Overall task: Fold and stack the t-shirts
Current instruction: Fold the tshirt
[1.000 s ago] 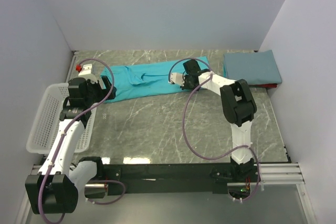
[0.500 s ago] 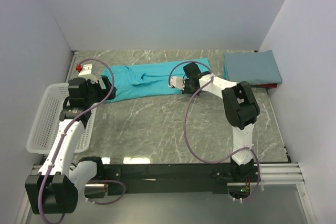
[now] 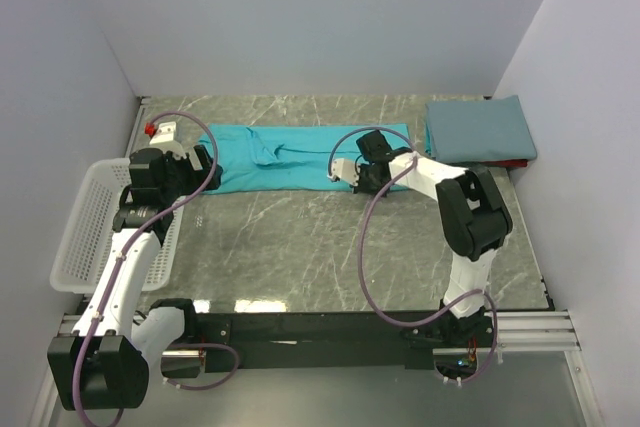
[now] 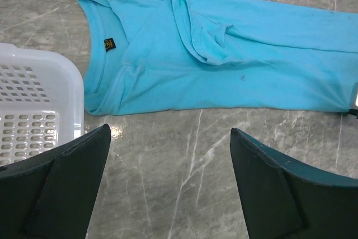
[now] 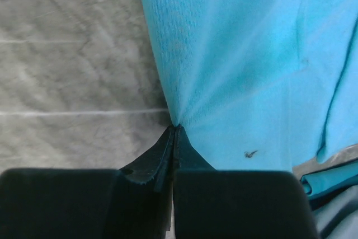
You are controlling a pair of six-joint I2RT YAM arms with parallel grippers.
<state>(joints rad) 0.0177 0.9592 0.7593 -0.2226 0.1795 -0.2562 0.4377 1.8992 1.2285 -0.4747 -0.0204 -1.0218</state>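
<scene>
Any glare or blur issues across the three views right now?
Top external: sharp, evenly lit, white glare patches on the table near the front edge. Left wrist: teal t-shirt crisp, one small glare spot on the table by the basket corner. Right wrist: very close, cloth and table soft, right tool near-black, little detail.

The left arm [image 3: 125,267] rises from its base at the near-left corner, forearm leaning toward the far side, wrist bent so that the left pincer [image 4: 170,135] points forward and down. Its two dark fingers [image 4: 67,177] stand wide apart and hold nothing. The right arm [image 3: 470,217] stands up from the near-right base, elbow folded, forearm reaching left and low. The right pincer [image 5: 174,130] has its jaws pressed together, tips pinching an edge of the teal t-shirt [image 5: 251,54].
</scene>
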